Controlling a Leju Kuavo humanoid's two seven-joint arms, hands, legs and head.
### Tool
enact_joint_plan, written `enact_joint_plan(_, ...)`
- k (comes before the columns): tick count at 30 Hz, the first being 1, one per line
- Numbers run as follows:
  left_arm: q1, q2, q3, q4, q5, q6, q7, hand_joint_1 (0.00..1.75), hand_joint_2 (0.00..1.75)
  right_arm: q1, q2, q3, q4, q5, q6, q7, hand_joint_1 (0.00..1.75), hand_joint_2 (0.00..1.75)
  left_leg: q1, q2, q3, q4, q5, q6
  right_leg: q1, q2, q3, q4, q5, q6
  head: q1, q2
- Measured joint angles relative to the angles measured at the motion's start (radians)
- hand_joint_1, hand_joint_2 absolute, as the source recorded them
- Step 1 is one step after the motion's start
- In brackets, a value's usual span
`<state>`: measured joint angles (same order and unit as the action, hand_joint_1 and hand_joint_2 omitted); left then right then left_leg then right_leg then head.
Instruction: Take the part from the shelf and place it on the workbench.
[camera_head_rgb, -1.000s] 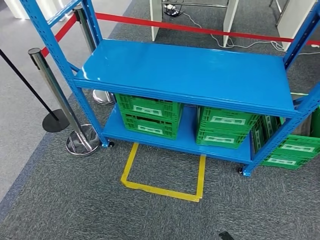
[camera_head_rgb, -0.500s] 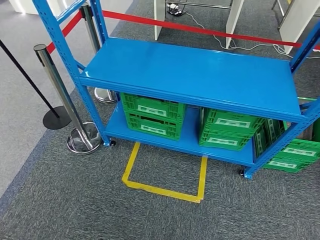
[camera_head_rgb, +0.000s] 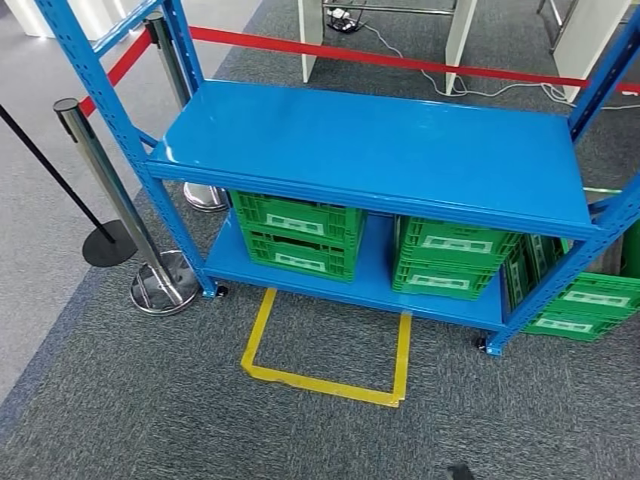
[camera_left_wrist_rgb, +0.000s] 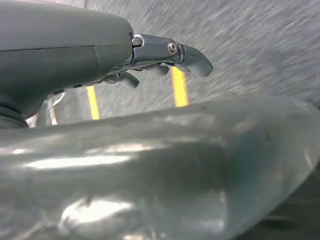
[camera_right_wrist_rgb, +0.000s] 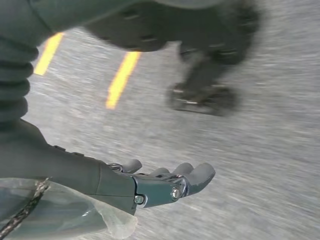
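left hand (camera_left_wrist_rgb: 113, 55) and right hand (camera_right_wrist_rgb: 124, 182): fingers extended, slightly apart, holding nothing, over grey carpet (camera_head_rgb: 113, 400). yellow tape outline (camera_head_rgb: 324, 350) lies before the blue shelf (camera_head_rgb: 377, 150); green crates (camera_head_rgb: 298, 232) occupy its lower level. part location: cannot tell.

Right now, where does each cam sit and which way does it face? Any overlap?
Head: high on the body, looking forward and down at the blue shelf, green crates and yellow floor tape.
Left wrist: behind the hanging left hand, facing carpet.
Right wrist: behind the hanging right hand, facing carpet.
Shared: the yellow tape shows in all three.
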<state>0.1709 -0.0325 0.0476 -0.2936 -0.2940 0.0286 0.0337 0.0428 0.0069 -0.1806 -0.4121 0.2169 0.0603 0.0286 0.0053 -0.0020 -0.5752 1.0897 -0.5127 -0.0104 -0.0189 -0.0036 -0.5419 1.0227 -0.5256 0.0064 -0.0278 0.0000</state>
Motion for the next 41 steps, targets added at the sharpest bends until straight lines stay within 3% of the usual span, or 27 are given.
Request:
enact_joint_plan(2, 0.022, 0.004, -0.005, 0.010, 0.044, -0.003, -0.005, 0.00, 0.00, -0.010, 0.000, 0.024, -0.025, -0.033, -0.010, -0.003, 0.00, 1.75, -0.003, -0.001, 0.025, -0.058, 0.009, 0.007, 0.003, -0.002, -0.005, -0.001, -0.004, 0.011, 0.001, 0.000)
enact_joint_plan(5, 0.032, 0.009, -0.010, 0.007, 0.119, -0.007, -0.014, 0.00, 0.00, 0.000, 0.000, 0.059, -0.037, -0.087, -0.025, -0.006, 0.00, 1.75, -0.003, -0.001, 0.028, -0.069, 0.011, 0.024, 0.002, -0.004, -0.005, 0.001, -0.011, 0.029, 0.002, 0.000)
enact_joint_plan(6, 0.027, 0.010, -0.011, -0.002, 0.141, -0.009, -0.017, 0.00, 0.00, 0.012, 0.000, 0.070, -0.035, -0.103, -0.029, -0.009, 0.00, 1.75, -0.002, 0.000, 0.029, -0.073, 0.013, 0.032, 0.001, -0.002, -0.013, 0.020, -0.027, 0.033, 0.004, 0.000)
enact_joint_plan(9, -0.011, 0.014, -0.015, -0.047, 0.191, -0.016, -0.024, 0.00, 0.00, 0.064, 0.000, 0.095, -0.005, -0.139, -0.038, -0.017, 0.00, 1.75, -0.002, 0.001, 0.029, -0.077, 0.014, 0.050, -0.001, 0.003, -0.093, 0.185, -0.119, 0.043, 0.007, 0.000)
enact_joint_plan(10, -0.028, 0.015, -0.015, -0.066, 0.202, -0.018, -0.025, 0.00, 0.00, 0.085, 0.000, 0.102, 0.011, -0.147, -0.041, -0.018, 0.00, 1.75, -0.003, 0.001, 0.029, -0.077, 0.014, 0.051, -0.003, 0.003, -0.121, 0.239, -0.138, 0.047, 0.007, 0.000)
enact_joint_plan(11, -0.044, 0.016, -0.016, -0.085, 0.211, -0.019, -0.026, 0.00, 0.00, 0.106, 0.000, 0.107, 0.028, -0.153, -0.043, -0.018, 0.00, 1.75, -0.004, 0.001, 0.030, -0.076, 0.013, 0.052, -0.004, 0.002, -0.136, 0.263, -0.138, 0.051, 0.007, 0.000)
enact_joint_plan(12, -0.060, 0.016, -0.017, -0.105, 0.217, -0.019, -0.027, 0.00, 0.00, 0.127, 0.000, 0.110, 0.045, -0.159, -0.045, -0.018, 0.00, 1.75, -0.003, 0.001, 0.032, -0.076, 0.011, 0.051, -0.006, 0.002, -0.133, 0.249, -0.117, 0.055, 0.007, 0.000)
enact_joint_plan(14, -0.091, 0.017, -0.020, -0.149, 0.230, -0.019, -0.029, 0.00, 0.00, 0.164, -0.001, 0.116, 0.081, -0.168, -0.048, -0.019, 0.00, 1.75, -0.002, 0.001, 0.035, -0.071, 0.005, 0.045, -0.014, 0.001, -0.079, 0.129, -0.045, 0.065, 0.008, 0.000)
enact_joint_plan(16, -0.113, 0.022, -0.022, -0.185, 0.245, -0.020, -0.031, 0.00, 0.00, 0.188, -0.001, 0.126, 0.111, -0.179, -0.050, -0.019, 0.00, 1.75, -0.006, 0.000, 0.034, -0.061, -0.005, 0.036, -0.020, 0.001, -0.024, 0.026, 0.000, 0.063, 0.010, 0.000)
enact_joint_plan(20, -0.087, 0.026, -0.024, -0.171, 0.285, -0.023, -0.033, 0.00, 0.00, 0.170, -0.001, 0.142, 0.085, -0.207, -0.058, -0.024, 0.00, 0.00, -0.010, 0.008, 0.036, -0.060, -0.006, 0.025, -0.016, 0.017, -0.015, 0.009, 0.008, 0.047, 0.007, 0.000)
enact_joint_plan(27, -0.026, 0.025, -0.033, -0.145, 0.294, -0.023, -0.032, 0.00, 0.00, 0.111, -0.001, 0.155, 0.047, -0.215, -0.062, -0.028, 0.00, 0.00, -0.004, -0.002, 0.044, -0.066, -0.009, 0.015, -0.009, 0.002, -0.015, 0.008, -0.003, 0.032, 0.008, 0.000)
enact_joint_plan(41, -0.018, 0.026, -0.033, -0.132, 0.294, -0.023, -0.032, 0.00, 0.00, 0.107, -0.001, 0.162, 0.034, -0.215, -0.062, -0.029, 0.00, 0.00, -0.005, -0.002, 0.043, -0.067, -0.006, 0.010, -0.009, 0.002, -0.007, 0.008, 0.000, 0.029, 0.008, 0.000)
